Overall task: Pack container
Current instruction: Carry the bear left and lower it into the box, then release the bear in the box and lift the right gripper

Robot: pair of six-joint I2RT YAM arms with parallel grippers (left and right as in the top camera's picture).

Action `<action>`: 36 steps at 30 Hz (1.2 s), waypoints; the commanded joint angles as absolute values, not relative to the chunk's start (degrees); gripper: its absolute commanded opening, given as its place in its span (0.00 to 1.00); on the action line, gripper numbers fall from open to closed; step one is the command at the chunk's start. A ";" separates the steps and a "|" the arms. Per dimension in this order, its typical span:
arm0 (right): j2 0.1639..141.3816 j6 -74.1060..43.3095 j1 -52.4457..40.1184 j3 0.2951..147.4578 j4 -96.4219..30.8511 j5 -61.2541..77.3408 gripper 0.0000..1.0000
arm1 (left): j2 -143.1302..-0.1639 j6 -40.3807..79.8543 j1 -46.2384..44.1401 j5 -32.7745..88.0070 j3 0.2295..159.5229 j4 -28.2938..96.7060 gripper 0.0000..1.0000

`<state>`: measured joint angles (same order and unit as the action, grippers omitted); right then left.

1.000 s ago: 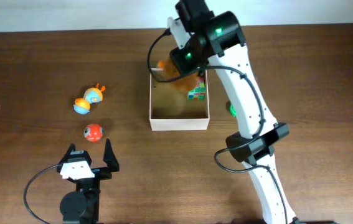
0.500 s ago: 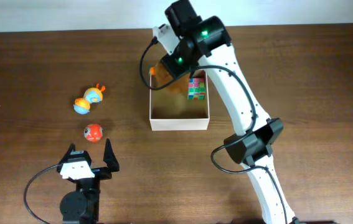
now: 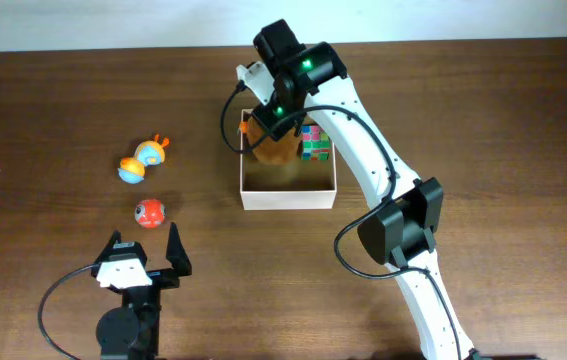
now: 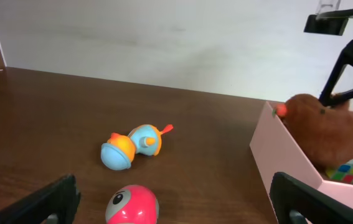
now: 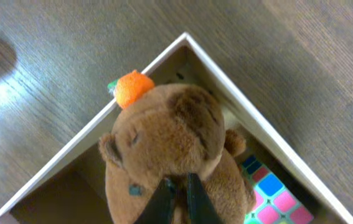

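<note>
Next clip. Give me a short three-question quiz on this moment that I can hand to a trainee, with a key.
1. True or false: the left arm's jaws are shut on a toy.
2. What do the right arm's jaws grip? A. the brown plush toy B. the multicoloured cube C. nothing
3. In the overhead view, how many toys lie on the table left of the container?
Key: 1 false, they stand open and empty. 2 A. 3 two: the red ball and the orange-and-blue toy.
</note>
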<state>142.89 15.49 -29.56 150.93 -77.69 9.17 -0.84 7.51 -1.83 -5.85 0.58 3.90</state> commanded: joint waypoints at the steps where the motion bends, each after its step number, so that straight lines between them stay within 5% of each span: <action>1: 142.26 16.12 -29.98 150.76 -76.86 9.82 0.52 | -0.30 6.61 -1.54 -6.04 0.51 4.16 0.99; 4: 142.26 16.08 -29.93 150.76 -76.69 8.40 0.92 | -0.30 6.61 -1.54 -6.04 0.51 4.16 0.99; 12: 142.12 16.01 -30.00 150.78 -78.67 8.43 1.00 | -0.30 6.61 -1.54 -6.04 0.51 4.16 0.99; 16: 141.67 15.59 -30.33 150.93 -82.06 10.24 0.83 | -0.30 6.61 -1.54 -6.04 0.51 4.16 0.99; 18: 141.18 15.57 -30.44 151.06 -84.03 12.16 0.33 | -0.30 6.61 -1.54 -6.04 0.51 4.16 0.99; 19: 140.90 15.14 -30.48 151.09 -84.93 13.08 0.16 | -0.30 6.61 -1.54 -6.04 0.51 4.16 0.99; 20: 140.59 13.96 -30.48 151.09 -85.84 13.74 0.10 | -0.30 6.61 -1.54 -6.04 0.51 4.16 0.99; 36: 140.00 14.57 -31.11 147.85 -92.75 16.36 0.04 | -0.30 6.61 -1.54 -6.04 0.51 4.16 0.99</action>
<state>142.67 13.96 -30.44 149.23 -92.90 15.99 -0.84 7.53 -1.83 -5.85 0.58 3.90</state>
